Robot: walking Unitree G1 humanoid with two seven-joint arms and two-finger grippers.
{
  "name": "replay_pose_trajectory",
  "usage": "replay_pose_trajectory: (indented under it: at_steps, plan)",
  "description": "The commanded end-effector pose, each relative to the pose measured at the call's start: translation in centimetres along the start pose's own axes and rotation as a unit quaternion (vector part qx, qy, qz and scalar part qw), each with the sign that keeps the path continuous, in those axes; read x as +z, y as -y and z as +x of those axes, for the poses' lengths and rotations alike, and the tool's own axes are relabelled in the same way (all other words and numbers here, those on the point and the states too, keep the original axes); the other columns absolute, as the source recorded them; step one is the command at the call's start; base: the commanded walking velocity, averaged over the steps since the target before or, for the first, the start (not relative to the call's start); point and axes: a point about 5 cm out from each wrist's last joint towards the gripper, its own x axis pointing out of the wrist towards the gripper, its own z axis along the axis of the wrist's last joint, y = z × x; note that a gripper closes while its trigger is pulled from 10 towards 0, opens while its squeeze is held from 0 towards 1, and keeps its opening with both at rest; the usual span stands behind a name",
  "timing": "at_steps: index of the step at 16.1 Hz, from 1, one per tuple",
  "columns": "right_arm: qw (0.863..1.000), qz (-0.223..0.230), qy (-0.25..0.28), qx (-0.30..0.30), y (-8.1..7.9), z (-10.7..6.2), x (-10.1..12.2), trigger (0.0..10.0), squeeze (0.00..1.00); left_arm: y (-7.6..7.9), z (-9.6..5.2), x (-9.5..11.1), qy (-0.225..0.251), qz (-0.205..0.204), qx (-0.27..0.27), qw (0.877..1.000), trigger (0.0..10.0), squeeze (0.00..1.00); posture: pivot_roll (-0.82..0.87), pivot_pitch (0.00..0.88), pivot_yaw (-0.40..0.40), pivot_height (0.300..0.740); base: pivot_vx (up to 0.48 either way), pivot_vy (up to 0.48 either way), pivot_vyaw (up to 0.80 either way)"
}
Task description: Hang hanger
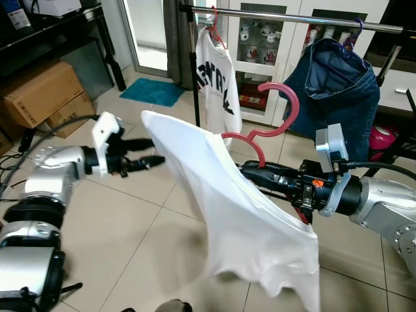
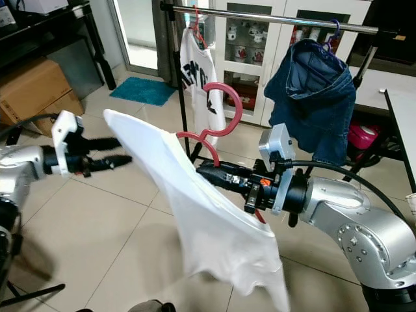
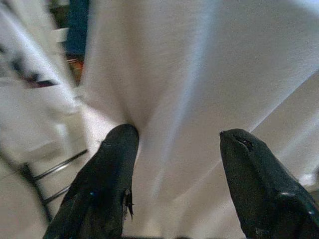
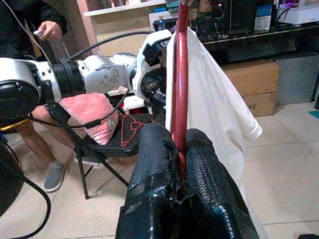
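Arms: silver metal shells with black ring joints; small screws dot the right forearm.
Wrist cameras: white boxy housings, one atop each wrist.
Left gripper: two long black fingers.
Right gripper: black textured fingers, an orange mark near the wrist.
Cables: black, looping from both forearms.

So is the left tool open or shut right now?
Open. The left tool's two black fingers stand apart, with the white shirt just beyond them.

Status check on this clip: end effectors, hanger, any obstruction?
Right end effector shut on red hanger, white shirt draped over it. Left end effector open at the shirt's edge. Rail above, not yet reached; printed tee and jeans hang there.
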Motion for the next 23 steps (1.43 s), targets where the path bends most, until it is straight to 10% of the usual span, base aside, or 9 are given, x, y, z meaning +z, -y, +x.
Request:
replay_pose_trajectory:
  at_steps: [1, 23]
  plan:
    - [1.000, -0.018, 0.010, 0.022, -0.7, 0.1, 0.8, 10.0, 0.00, 0.0, 0.3, 0.6, 0.005, 0.004, -0.012, 1.000, 0.0, 0.00, -0.13, 0.000, 0.100, 0.740, 0.000, 0.000, 0.00]
    - [0.998, -0.013, -0.029, 0.052, -0.2, -0.1, 1.4, 10.0, 0.00, 1.1, 0.2, -3.3, 0.069, -0.044, 0.087, 0.993, 0.0, 0.00, -0.17, 0.000, -0.036, 0.740, 0.000, 0.000, 0.00]
